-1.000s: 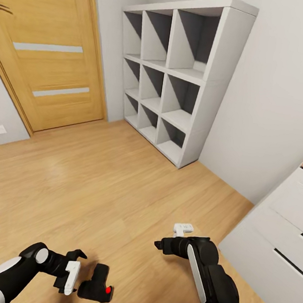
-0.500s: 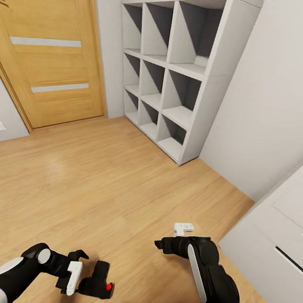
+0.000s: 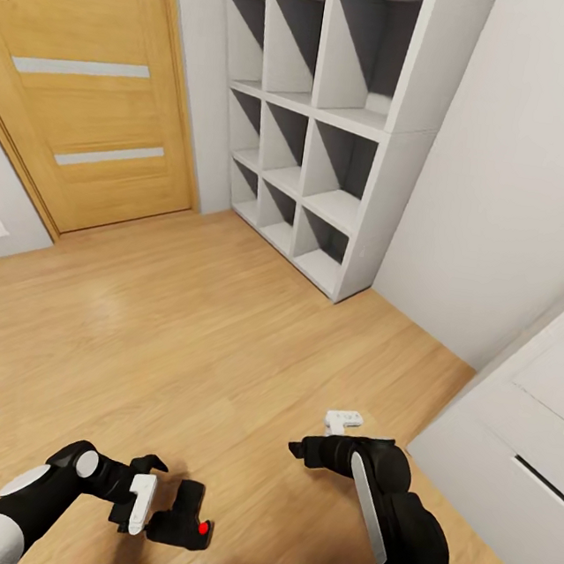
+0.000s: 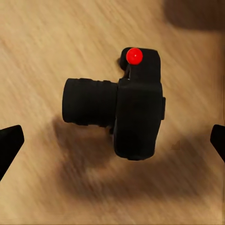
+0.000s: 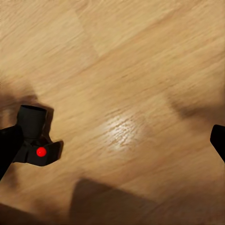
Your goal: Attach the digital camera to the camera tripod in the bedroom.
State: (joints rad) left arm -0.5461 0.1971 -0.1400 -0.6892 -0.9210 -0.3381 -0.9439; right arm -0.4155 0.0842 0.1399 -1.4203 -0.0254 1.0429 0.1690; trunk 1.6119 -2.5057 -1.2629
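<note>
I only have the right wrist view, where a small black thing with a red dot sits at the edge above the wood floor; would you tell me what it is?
Observer: It is the digital camera. The left wrist view shows its lens barrel and red button between the left hand's widely spread fingertips, touching neither.
Operator: Thank you. What stands ahead of the robot?
Observer: The head view shows a white cube shelf against the wall, with an oak door to its left.
Operator: And what is beside my right hand?
Observer: In the head view the right hand reaches out over the floor, with white drawers off to its right.
</note>
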